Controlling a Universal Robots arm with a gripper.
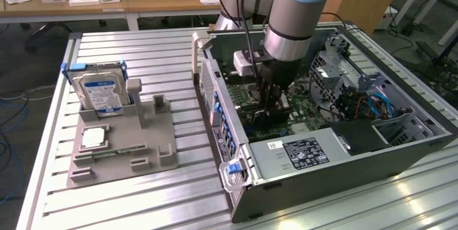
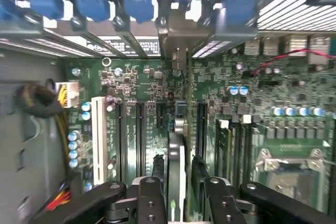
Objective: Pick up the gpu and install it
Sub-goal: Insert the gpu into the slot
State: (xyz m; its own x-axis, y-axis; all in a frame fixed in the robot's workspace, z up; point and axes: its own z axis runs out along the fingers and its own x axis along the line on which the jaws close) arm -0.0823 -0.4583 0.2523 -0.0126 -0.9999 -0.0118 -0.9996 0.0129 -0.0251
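Observation:
The gpu shows edge-on in the wrist view, a thin card standing upright in a motherboard slot, its metal bracket end toward the case's rear wall. My gripper straddles it, one black finger on each side with a slim gap to the card, so it looks open and not clamped. In the exterior view my gripper reaches straight down into the open computer case, over the green motherboard.
Upright memory slots and a processor socket flank the card. A power supply fills the case's near end. At the exterior view's left, a grey holder carries a hard drive and a small processor chip.

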